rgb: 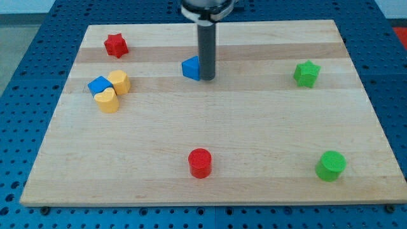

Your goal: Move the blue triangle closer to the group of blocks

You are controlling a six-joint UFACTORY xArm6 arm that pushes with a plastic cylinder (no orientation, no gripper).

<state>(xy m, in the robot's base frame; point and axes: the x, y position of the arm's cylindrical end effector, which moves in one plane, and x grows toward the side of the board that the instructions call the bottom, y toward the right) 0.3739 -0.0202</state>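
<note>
The wooden board [210, 184] carries eight blocks: two blue, two yellow, two red, two green. My rod [206, 51] descends from the view's top, and my tip [208, 79] stands at the right edge of the blue triangle [191, 68], touching or nearly touching it; being a plain rod, it has nothing to open or close. The blue triangle sits in the upper middle of the board, a small wedge showing lit and shaded blue faces. A group of three lies at the view's left: a blue cube [98, 85] touching two rounded yellow blocks [119, 81] and [107, 100]. A red star [116, 45] sits at upper left, a green star [306, 74] at right, a red cylinder [200, 163] at bottom centre, and a green cylinder [331, 165] at bottom right.
</note>
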